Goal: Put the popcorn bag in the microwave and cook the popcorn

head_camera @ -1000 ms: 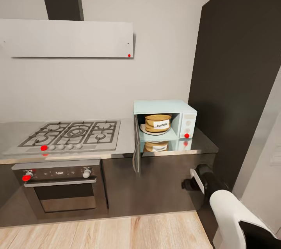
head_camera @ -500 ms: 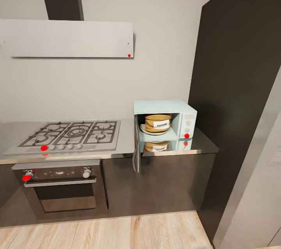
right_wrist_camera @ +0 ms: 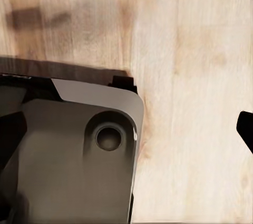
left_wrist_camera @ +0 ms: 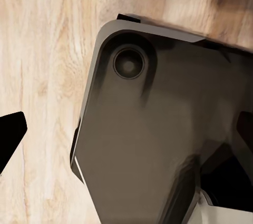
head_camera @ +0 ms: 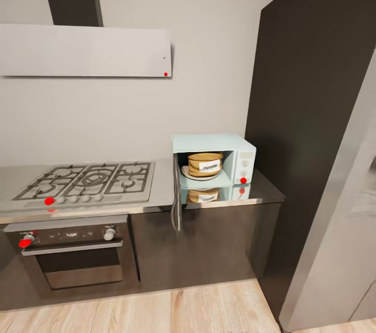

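1. Over by the far end of the worktop (head_camera: 156,192), the microwave (head_camera: 214,161) stood pale blue-white against the wall, close beside a tall dark panel (head_camera: 308,113).
2. Its door (head_camera: 176,202) hung wide open, swung out past the worktop's front edge.
3. Inside the cavity sat the popcorn bag (head_camera: 204,163), upright on a pale round plate (head_camera: 201,176), its white label facing outward.
4. Whether the popcorn in the bag was cooked could not be told from where I stood; the bag's contents were too small to make out.
5. A red dot showed low on the microwave's side control panel (head_camera: 244,164), and the glossy worktop mirrored both bag and panel just in front.
6. To the left lay a gas hob (head_camera: 86,180) set into the worktop, with a built-in oven (head_camera: 73,252) under it and a flat hood (head_camera: 83,50) on the wall above.
7. Pale wooden floor (head_camera: 183,309) ran along the cabinet fronts.
8. Down low, the left wrist camera looked onto the robot's dark base (left_wrist_camera: 158,139) over the floorboards, with a black fingertip (left_wrist_camera: 10,134) at each edge of its picture; the left claw therefore stood wide apart, holding nothing.
9. The right wrist camera showed the same base (right_wrist_camera: 74,155) and floor, with a dark fingertip (right_wrist_camera: 245,129) at each edge; the right claw too stood wide apart.
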Motion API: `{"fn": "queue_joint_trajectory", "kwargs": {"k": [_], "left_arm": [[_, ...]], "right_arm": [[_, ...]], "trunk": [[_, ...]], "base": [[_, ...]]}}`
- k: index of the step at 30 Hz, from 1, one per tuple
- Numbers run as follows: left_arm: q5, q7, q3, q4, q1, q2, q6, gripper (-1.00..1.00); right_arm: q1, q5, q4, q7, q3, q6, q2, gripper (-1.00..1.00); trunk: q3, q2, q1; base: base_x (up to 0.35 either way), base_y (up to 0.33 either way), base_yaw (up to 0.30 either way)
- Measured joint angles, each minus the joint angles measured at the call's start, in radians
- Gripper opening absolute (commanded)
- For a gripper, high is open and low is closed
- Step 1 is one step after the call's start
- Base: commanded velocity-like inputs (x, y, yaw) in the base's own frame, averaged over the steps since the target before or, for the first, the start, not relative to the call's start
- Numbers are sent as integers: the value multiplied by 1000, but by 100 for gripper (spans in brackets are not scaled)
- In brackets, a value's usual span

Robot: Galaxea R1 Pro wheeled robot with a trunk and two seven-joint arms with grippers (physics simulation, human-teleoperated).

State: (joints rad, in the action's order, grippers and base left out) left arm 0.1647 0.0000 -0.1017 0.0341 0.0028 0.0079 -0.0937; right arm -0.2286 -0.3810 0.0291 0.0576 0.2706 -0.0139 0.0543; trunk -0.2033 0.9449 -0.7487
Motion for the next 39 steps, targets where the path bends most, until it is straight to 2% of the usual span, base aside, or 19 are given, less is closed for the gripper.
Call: {"fn": "queue_joint_trajectory", "kwargs": {"k": [11, 16, 19, 20, 21, 22, 26, 28, 30, 31, 33, 34, 37, 38, 39], "left_arm": [[-3, 0, 4, 15, 0, 0, 0, 100], [-14, -2, -5, 244, 0, 22, 20, 100], [-13, -3, -4, 467, -1, 74, 172, 100], [-13, -4, -4, 591, 0, 89, 274, 100], [-12, -4, -4, 683, -1, 93, 311, 100], [-12, -3, -4, 739, 0, 95, 345, 100], [-12, -2, -7, 1111, -4, 118, 571, 100], [-10, -2, -8, 1209, -36, 130, 654, 100], [-8, -5, -9, 1275, -94, 134, 719, 100], [2, -8, -10, 1310, -145, 136, 752, 100], [34, -10, -10, 1333, -212, 135, 766, 100], [49, -11, -11, 1349, -228, 134, 769, 100], [87, -11, -10, 1449, -252, 125, 789, 100], [90, -10, -7, 1463, -253, 119, 792, 100], [90, -7, -3, 1473, -254, 99, 788, 100]], "right_arm": [[13, 0, 0, 0, -1, 1, 1, 100], [13, -1, 0, 0, -1, 1, 1, 100], [13, -2, -1, 0, -1, 1, 2, 100], [13, -3, -1, -1, -1, 2, 2, 100], [14, -3, -1, 0, -1, 2, 2, 100], [14, -3, -1, -1, -1, 3, 2, 100], [14, -4, -1, 0, -1, 4, 2, 100], [13, -5, -1, 0, -1, 4, 2, 100], [13, -5, -1, 0, -1, 5, 2, 100], [13, -5, -1, 0, -1, 5, 2, 100], [13, -5, -1, 0, -1, 6, 2, 100], [13, -5, -1, 0, -1, 6, 2, 100], [13, -5, -1, -1, -1, 6, 3, 100], [13, -5, -1, -1, -1, 6, 3, 100], [13, -5, -2, -1, -1, 6, 3, 100]], "trunk": [[0, 0, 0], [0, 0, 0], [0, 0, 0], [0, 0, 0], [0, 0, 0], [0, 0, 0], [0, 0, 0], [0, 0, 0], [0, 0, 0], [0, 0, 0], [0, 0, 0], [0, 0, 0], [0, 0, 0], [0, 0, 0], [0, 0, 0]], "base": [[0, 0, -286], [0, 0, -211], [0, 0, -18], [0, 0, -3], [0, 0, -2], [0, 0, -1], [0, 0, 0], [0, 0, 0], [0, 0, 0], [0, 0, 0], [0, 0, 0], [0, 0, 0], [0, 0, 0], [0, 0, 0], [0, 0, 0]]}}
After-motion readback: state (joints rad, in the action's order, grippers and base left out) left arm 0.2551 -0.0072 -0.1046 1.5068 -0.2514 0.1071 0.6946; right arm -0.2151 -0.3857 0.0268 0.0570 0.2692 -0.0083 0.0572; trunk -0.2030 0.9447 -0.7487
